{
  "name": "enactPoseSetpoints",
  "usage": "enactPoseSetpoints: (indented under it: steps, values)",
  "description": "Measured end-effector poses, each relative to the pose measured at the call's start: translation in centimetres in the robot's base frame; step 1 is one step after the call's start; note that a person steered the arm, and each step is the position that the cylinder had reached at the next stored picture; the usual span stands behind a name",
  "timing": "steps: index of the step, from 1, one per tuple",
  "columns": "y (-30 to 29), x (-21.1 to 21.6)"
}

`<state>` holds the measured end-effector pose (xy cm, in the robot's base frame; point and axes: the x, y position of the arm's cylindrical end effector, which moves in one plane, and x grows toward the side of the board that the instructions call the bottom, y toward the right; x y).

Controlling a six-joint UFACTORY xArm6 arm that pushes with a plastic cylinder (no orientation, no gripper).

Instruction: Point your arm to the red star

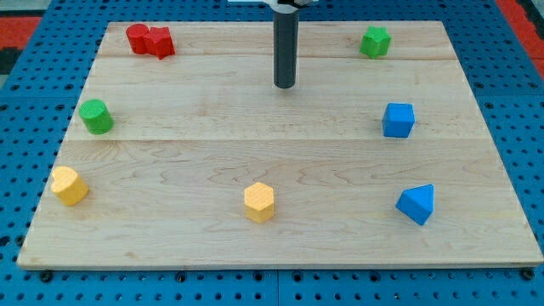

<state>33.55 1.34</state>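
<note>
The red star (161, 42) sits at the view's top left of the wooden board (280, 170), touching a red cylinder (137, 37) on its left. My tip (284, 86) rests on the board near the top centre, well to the right of the red star and a little lower, apart from every block.
A green cylinder (96, 116) and a yellow block (68, 185) stand at the left edge. A yellow hexagonal block (259, 202) is at bottom centre. A green block (375, 41), a blue cube (398, 120) and a blue triangular block (416, 204) line the right side.
</note>
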Motion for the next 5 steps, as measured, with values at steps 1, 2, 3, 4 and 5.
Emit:
enactPoseSetpoints:
  steps: [1,2,3,4,5]
  values:
    - [-2.7,-2.5]
    - [-7.0,-7.8]
    - [-13.8,-13.4]
    - [-16.5,-14.4]
    - [-16.5,-14.4]
